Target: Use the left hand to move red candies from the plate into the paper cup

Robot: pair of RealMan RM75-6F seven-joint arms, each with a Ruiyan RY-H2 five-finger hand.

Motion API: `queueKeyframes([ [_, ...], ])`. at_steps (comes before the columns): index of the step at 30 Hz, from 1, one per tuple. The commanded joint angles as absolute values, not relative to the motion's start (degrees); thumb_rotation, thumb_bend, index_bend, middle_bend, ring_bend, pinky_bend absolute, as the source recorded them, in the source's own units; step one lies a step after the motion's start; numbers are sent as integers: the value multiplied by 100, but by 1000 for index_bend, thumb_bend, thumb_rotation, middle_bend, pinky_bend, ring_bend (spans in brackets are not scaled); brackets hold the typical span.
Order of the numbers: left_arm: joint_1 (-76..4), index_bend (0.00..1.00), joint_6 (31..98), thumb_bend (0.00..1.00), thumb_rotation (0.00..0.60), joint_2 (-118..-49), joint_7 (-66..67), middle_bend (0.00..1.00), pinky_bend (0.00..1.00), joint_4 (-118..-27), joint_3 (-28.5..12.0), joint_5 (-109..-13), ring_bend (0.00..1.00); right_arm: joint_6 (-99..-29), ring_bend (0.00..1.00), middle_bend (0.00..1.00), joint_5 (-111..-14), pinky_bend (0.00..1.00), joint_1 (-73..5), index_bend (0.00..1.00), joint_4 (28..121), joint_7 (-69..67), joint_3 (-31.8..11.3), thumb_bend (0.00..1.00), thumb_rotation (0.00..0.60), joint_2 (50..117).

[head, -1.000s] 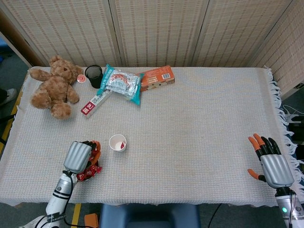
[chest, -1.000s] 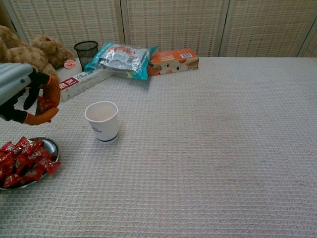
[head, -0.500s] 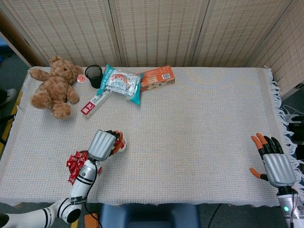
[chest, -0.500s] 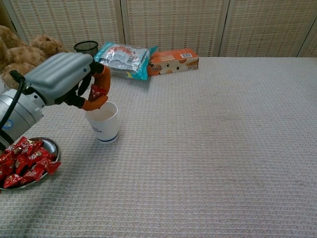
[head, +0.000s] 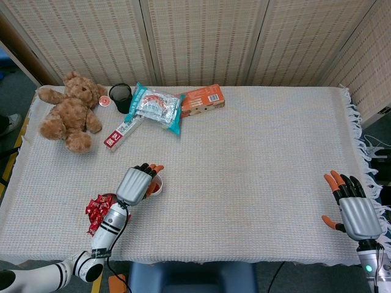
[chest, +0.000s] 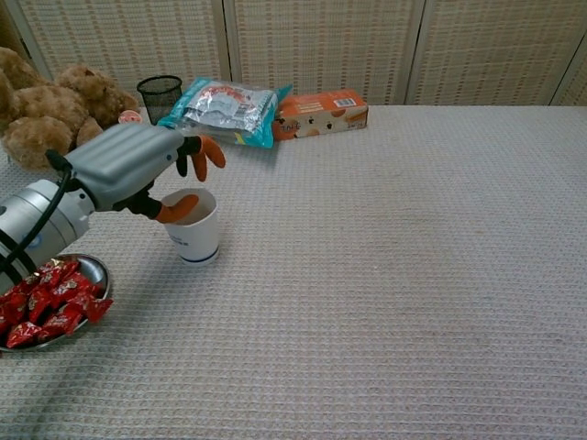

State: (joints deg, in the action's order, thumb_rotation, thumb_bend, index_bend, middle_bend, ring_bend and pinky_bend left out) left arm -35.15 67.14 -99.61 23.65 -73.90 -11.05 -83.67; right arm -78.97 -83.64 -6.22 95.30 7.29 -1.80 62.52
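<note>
The white paper cup [chest: 193, 229] stands upright near the table's front left; in the head view my left hand covers most of the paper cup [head: 157, 188]. My left hand [chest: 138, 168] [head: 135, 184] hovers just over the cup's rim with its fingers spread apart and nothing between them. The metal plate [chest: 95, 270] heaped with red candies [chest: 48, 300] lies left of the cup; the same candies [head: 98, 210] show beside my forearm from above. My right hand [head: 354, 212] hovers open at the table's right edge, far from everything.
Along the back left sit a brown teddy bear [head: 70, 110], a black mesh cup [head: 121, 95], a teal snack bag [head: 154, 106], an orange box [head: 201, 99] and a long red-and-white box [head: 121, 133]. Fringed cloth [head: 360, 140] hangs off the right edge.
My left hand carried a red candy from the plate to above the cup and then spread its fingers; the candy is no longer in the hand. The right hand barely moved.
</note>
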Motion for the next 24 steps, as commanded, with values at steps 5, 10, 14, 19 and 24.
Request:
queueKeyframes([
  [5,-3345,95,6930,389,600,-9571,2415,175,551,-8021,-882,-8455,185,-7860,0,0,-8361,0,-637,0,9521,735,-173,84,600,6260],
  [10,-2773,3,7256,365,600,-8809,2711,33,607,-8960,-329,-8442,103,-7891,0,0,-8404,0,-625,0,9532,709,-159,84,600,6248],
  [14,-2333,0,7433,350,600,-8373,2878,0,701,-9246,48,-8237,54,-7922,0,0,-8459,0,-615,0,9546,712,-140,84,600,6247],
  [19,-1972,0,7385,338,600,-8123,2937,0,751,-9219,286,-7776,17,-7965,0,0,-8540,0,-606,0,9571,738,-118,83,600,6254],
  [24,-1855,0,7256,338,600,-8095,2989,0,775,-9114,356,-7560,20,-8059,0,0,-8643,0,-576,0,9585,768,-93,83,600,6271],
])
